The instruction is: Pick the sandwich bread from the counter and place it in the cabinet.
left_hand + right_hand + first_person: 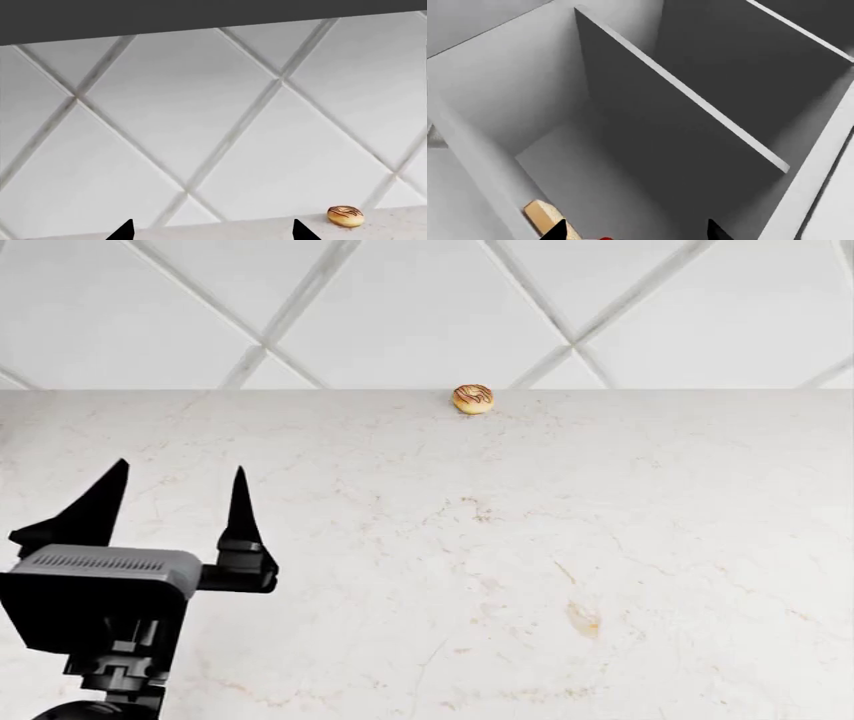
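Observation:
The sandwich bread [542, 214] shows only as a tan, crusted corner at the edge of the right wrist view, inside the grey cabinet [627, 150]. It sits beside one fingertip of my right gripper [637, 231]. The jaws stand wide apart and do not clamp it. A small red spot [606, 238] shows between the tips. The right gripper is out of the head view. My left gripper [174, 502] hovers open and empty over the left of the counter [561, 540]. Its tips also show in the left wrist view [213, 231].
A glazed donut [473, 398] lies at the back of the counter against the diamond-tiled wall [427, 310]; it also shows in the left wrist view [345, 216]. A slanted divider panel [680, 95] splits the cabinet interior.

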Tool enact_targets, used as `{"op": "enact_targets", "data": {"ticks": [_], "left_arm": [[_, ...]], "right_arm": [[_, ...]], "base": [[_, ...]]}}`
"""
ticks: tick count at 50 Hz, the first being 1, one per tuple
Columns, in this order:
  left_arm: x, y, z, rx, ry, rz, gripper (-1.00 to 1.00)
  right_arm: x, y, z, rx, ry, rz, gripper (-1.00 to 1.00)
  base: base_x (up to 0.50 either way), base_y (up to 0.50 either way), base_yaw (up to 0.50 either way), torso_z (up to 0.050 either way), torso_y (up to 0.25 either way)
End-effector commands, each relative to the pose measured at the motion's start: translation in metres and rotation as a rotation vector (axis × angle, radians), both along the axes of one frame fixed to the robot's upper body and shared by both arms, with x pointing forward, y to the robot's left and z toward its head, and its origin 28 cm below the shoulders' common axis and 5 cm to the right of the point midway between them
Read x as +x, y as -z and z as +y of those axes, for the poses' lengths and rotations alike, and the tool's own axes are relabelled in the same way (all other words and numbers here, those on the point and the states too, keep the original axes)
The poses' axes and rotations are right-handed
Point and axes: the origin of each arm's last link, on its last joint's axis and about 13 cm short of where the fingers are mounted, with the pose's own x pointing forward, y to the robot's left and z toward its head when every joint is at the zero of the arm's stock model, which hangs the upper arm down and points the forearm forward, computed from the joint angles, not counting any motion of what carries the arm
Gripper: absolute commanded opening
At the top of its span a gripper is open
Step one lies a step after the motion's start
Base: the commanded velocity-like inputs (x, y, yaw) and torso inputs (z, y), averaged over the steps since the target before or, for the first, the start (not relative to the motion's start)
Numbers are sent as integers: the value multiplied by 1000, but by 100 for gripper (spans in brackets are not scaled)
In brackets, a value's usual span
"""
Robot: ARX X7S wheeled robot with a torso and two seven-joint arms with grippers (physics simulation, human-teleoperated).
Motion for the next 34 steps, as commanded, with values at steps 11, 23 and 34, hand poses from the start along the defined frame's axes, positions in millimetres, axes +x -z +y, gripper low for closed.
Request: {"op": "enact_targets", "data": {"ticks": [11,23,34], "left_arm": [[-11,-19,-3,-30,18,-82,100],[-19,-29,-6,-43,49,-129,100],[-25,-32,-7,-51,71,-154,100]], "right_arm": [[-36,122,-20,478,45,-283,100],[-38,176,-15,544,64,-260,100],[-34,218,-9,614,93,-159,100]], "base": [[0,0,0,0,0],[0,0,0,0,0],[0,0,0,0,0]]}}
